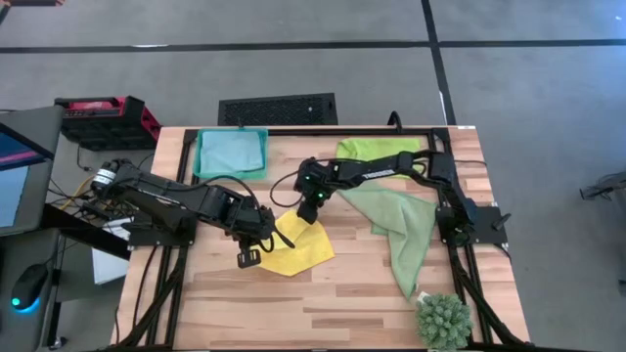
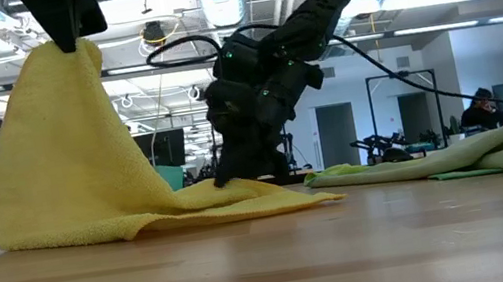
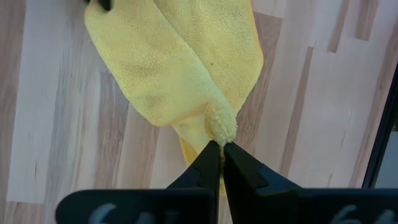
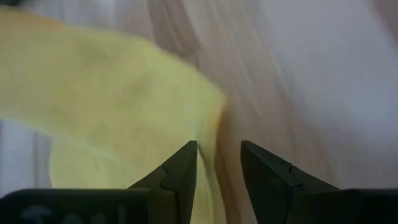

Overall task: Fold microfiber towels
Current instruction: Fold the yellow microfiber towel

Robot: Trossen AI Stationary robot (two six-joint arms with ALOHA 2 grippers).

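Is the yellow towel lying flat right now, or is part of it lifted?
Part lifted. The left gripper is shut on one corner of the yellow towel, holding it up like a tent; the rest trails on the table.

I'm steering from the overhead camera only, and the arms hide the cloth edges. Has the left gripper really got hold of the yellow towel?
Observer: Yes. The left gripper is shut on a bunched corner of the yellow towel; its wrist camera shows the cloth pinched between the tips.
Operator: Is that corner off the table?
Observer: Yes. From table height the towel hangs like a tent from that pinch, its lower edge lying on the table.
Operator: And the right gripper?
Observer: The right gripper is open, low over the towel's far edge, with nothing between its fingers.
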